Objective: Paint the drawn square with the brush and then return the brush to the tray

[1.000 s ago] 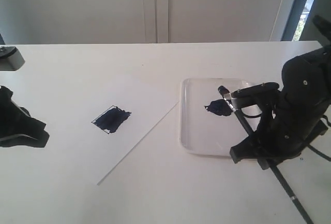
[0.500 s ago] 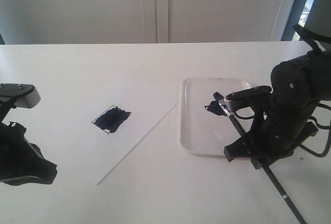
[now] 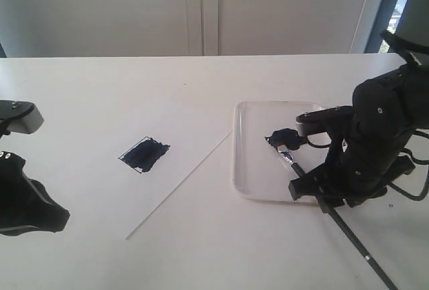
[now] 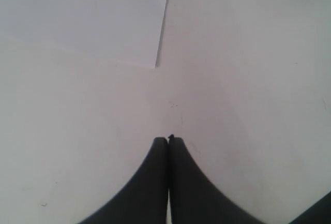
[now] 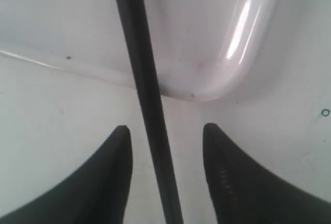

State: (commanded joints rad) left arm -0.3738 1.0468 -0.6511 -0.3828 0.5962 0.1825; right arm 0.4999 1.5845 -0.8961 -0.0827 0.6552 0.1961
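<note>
The drawn square (image 3: pixel 144 155) on the white paper (image 3: pixel 167 163) is smeared with dark blue-black paint. The brush (image 3: pixel 288 159) lies slanted, its bristles inside the white tray (image 3: pixel 251 183) beside a dark paint blob (image 3: pixel 285 137). Its black handle (image 3: pixel 355 243) runs over the tray's rim onto the table. My right gripper (image 5: pixel 166 127) is open and straddles the brush handle (image 5: pixel 145 79) just outside the tray corner (image 5: pixel 217 53), with gaps on both sides. My left gripper (image 4: pixel 168 140) is shut on nothing, over bare table near a corner of the paper (image 4: pixel 83 12).
The left arm (image 3: pixel 27 213) is raised at the table's left edge, well away from the paper. The right arm's bulk (image 3: pixel 375 142) hangs over the tray's right side. A wall stands behind the table.
The right gripper has opened wider and the brush tip has moved from the blob to the tray floor. The left arm has shifted a little at the left edge.
</note>
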